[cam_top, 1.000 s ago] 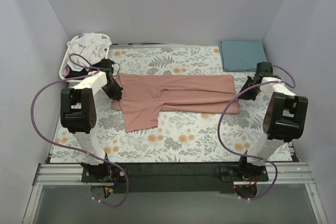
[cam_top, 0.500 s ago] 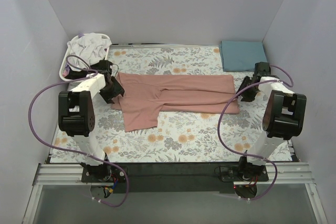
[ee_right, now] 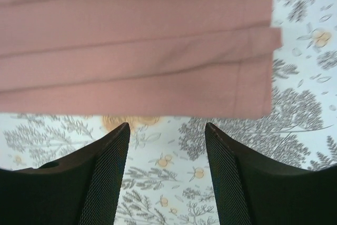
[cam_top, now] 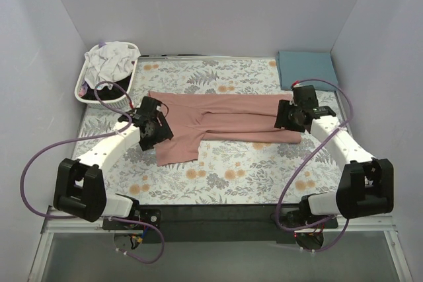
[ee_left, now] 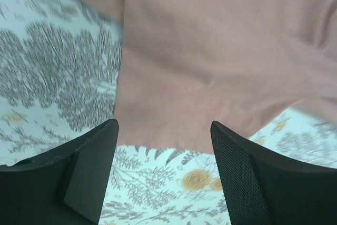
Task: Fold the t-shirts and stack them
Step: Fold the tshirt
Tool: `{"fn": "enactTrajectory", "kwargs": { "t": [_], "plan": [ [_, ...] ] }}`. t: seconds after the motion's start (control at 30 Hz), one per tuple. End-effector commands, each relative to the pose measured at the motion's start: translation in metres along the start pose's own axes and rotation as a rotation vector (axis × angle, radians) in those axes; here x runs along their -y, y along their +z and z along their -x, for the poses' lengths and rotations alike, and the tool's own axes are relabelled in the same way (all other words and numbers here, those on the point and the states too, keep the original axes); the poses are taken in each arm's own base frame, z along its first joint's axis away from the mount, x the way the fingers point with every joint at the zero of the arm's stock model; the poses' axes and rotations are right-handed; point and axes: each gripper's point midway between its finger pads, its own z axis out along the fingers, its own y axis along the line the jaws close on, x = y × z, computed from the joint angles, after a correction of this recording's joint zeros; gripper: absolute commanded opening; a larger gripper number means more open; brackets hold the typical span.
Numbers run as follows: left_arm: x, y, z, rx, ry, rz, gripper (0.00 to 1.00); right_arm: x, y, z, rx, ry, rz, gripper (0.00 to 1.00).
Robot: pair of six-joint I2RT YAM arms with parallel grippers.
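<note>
Matt pink cloth tee (cam_top: 225,118) on floral-print cloth (cam_top: 231,176); black fingers (ee_left: 253,183), finely dimpled plastic

Likely a lab: plain-walled test booth (cam_top: 198,4).

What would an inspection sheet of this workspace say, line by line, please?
Surface: floral tablecloth, spread flat.
Job's things: pink t-shirt lies part-folded as a long band across the middle; teal t-shirt folded at the far right corner; white garments in the basket.
Clutter: white plastic basket, far left corner.
Grippers: left pincer and right pincer both open, empty, each over an end of the pink t-shirt.
Cables: purple cables loop wide at both sides.
Surroundings: plain grey walls on three sides.
</note>
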Motion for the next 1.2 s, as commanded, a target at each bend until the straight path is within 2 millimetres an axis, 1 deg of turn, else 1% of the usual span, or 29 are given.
{"fn": "enactTrajectory", "kwargs": {
  "t": [0.0,0.03,0.07,0.1,0.13,0.17,0.27,0.3,0.37,0.4,0.47,0.57,0.63,0.67,0.7,0.73,0.77,0.8,0.83,0.87,0.97,1.0,1.03,1.07,1.1,1.13,1.17],
  "plan": [
    [-0.023,0.005,-0.035,-0.045,0.008,0.111,0.69,-0.004,-0.007,-0.027,-0.033,-0.061,-0.011,0.66],
    [-0.028,0.007,-0.037,-0.042,0.012,0.136,0.67,-0.009,-0.009,-0.03,-0.035,-0.066,0.004,0.66],
    [-0.029,0.008,-0.043,-0.047,0.029,0.148,0.65,-0.013,-0.011,-0.037,-0.04,-0.08,0.018,0.66],
    [-0.034,0.011,-0.05,-0.059,0.032,0.171,0.63,-0.015,-0.011,-0.04,-0.044,-0.086,0.027,0.66],
    [-0.037,0.012,-0.052,-0.058,0.036,0.183,0.59,-0.015,-0.012,-0.044,-0.048,-0.091,0.029,0.66],
    [-0.038,0.014,-0.057,-0.065,0.043,0.19,0.58,-0.016,-0.012,-0.05,-0.054,-0.098,0.033,0.66],
    [-0.045,0.022,-0.066,-0.08,0.045,0.223,0.49,-0.015,-0.011,-0.057,-0.056,-0.104,0.04,0.66],
    [-0.048,0.025,-0.071,-0.093,0.047,0.237,0.48,-0.013,-0.009,-0.063,-0.069,-0.108,0.039,0.66],
    [-0.048,0.029,-0.075,-0.098,0.053,0.238,0.47,-0.012,-0.008,-0.067,-0.071,-0.109,0.041,0.66],
    [-0.048,0.031,-0.077,-0.101,0.054,0.24,0.47,-0.011,-0.006,-0.072,-0.083,-0.114,0.043,0.66],
    [-0.05,0.037,-0.082,-0.111,0.054,0.251,0.44,-0.011,-0.005,-0.074,-0.084,-0.115,0.049,0.66],
    [-0.051,0.042,-0.083,-0.107,0.048,0.257,0.41,-0.012,-0.004,-0.078,-0.083,-0.116,0.061,0.66],
    [-0.051,0.046,-0.084,-0.108,0.047,0.262,0.32,-0.012,-0.003,-0.081,-0.09,-0.122,0.068,0.66],
    [-0.051,0.046,-0.084,-0.108,0.044,0.264,0.25,-0.012,-0.003,-0.081,-0.088,-0.123,0.074,0.66],
    [-0.047,0.045,-0.081,-0.101,0.039,0.254,0.11,-0.013,-0.003,-0.082,-0.088,-0.125,0.076,0.66],
    [-0.045,0.044,-0.079,-0.097,0.039,0.249,0.03,-0.013,-0.003,-0.082,-0.087,-0.125,0.078,0.66],
    [-0.042,0.042,-0.075,-0.088,0.039,0.24,0.0,-0.013,-0.003,-0.081,-0.081,-0.128,0.08,0.66],
    [-0.032,0.038,-0.065,-0.069,0.041,0.214,0.0,-0.014,-0.004,-0.08,-0.075,-0.129,0.084,0.66],
    [-0.03,0.036,-0.06,-0.058,0.046,0.217,0.0,-0.014,-0.004,-0.08,-0.069,-0.131,0.087,0.66],
    [-0.015,0.03,-0.044,-0.026,0.047,0.185,0.0,-0.015,-0.005,-0.077,-0.057,-0.134,0.094,0.66],
    [0.004,0.027,-0.02,0.014,0.065,0.174,0.0,-0.019,-0.007,-0.071,-0.039,-0.138,0.108,0.65],
    [0.023,0.021,-0.001,0.05,0.07,0.138,0.0,-0.024,-0.008,-0.071,-0.045,-0.143,0.138,0.65],
    [0.026,0.028,0.003,0.047,0.087,0.155,0.0,-0.028,-0.008,-0.07,-0.045,-0.149,0.157,0.65],
    [0.032,0.029,0.011,0.057,0.095,0.155,0.0,-0.032,-0.009,-0.068,-0.045,-0.154,0.177,0.65],
    [0.041,0.03,0.021,0.073,0.099,0.147,0.0,-0.041,-0.012,-0.064,-0.042,-0.161,0.222,0.65],
    [0.054,0.028,0.04,0.102,0.103,0.129,0.0,-0.045,-0.012,-0.062,-0.044,-0.169,0.241,0.64],
    [0.058,0.037,0.047,0.101,0.11,0.147,0.0,-0.05,-0.013,-0.061,-0.048,-0.172,0.268,0.64]
  ]
}}
